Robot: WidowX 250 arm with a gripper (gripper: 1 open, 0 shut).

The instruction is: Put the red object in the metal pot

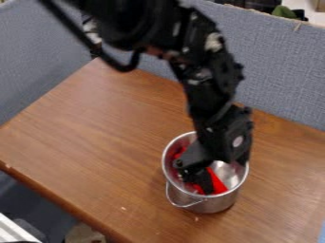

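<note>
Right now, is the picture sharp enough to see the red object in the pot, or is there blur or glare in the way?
In the camera view the arm is motion-smeared, so the gripper is soft; the red object shows only as patches inside the metal pot, partly hidden by the arm; pale reflections on the pot's wall, no strong glare.

Office or lab cubicle, by the look of it: grey fabric partition walls [273, 71] closing in behind a worn wooden table [89, 133], black robot arm [191, 57] mounted there, clutter just visible over the divider.
</note>
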